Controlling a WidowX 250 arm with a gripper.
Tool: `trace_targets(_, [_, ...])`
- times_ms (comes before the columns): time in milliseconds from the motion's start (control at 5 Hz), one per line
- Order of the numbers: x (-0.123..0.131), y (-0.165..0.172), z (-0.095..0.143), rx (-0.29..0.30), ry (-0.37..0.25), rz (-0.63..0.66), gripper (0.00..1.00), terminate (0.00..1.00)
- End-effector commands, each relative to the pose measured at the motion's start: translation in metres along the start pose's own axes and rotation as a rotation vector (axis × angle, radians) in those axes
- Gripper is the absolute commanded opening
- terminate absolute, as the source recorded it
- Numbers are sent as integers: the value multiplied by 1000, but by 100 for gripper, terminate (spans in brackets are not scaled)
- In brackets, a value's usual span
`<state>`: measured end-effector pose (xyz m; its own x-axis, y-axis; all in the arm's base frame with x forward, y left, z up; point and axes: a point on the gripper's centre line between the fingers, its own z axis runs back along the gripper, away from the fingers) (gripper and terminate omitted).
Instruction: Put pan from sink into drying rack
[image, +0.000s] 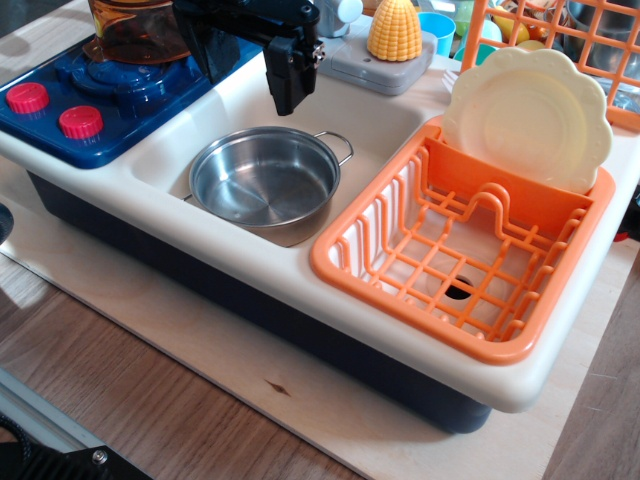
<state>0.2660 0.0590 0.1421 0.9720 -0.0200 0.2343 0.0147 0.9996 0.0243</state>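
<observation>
The shiny steel pan (265, 180) sits upright in the left basin of the cream sink (165, 150), its wire loop handle (338, 148) pointing to the back right. The orange drying rack (450, 255) fills the right basin, right beside the pan, and a cream scalloped plate (530, 115) stands against its back dividers. My black gripper (291, 85) hangs above the sink's back edge, just behind the pan's far rim and clear of it. Its fingers read as one dark block with no gap showing. It holds nothing.
A blue toy stove (110, 95) with two red knobs (28, 97) lies left of the sink, with an amber pot (135, 30) on it. A yellow corn cob (395, 28) stands behind the sink. A taller orange wire grid (560, 40) with toys is at the back right.
</observation>
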Motion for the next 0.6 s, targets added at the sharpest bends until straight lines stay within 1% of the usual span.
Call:
trace_targets(0, [0,0,0,0,0,0,100,0])
trace_targets(200, [5,-10,-13,-15,-8,-2,100,0])
trace_targets(400, [4,-22,-26,-20,-29,-36,100,0])
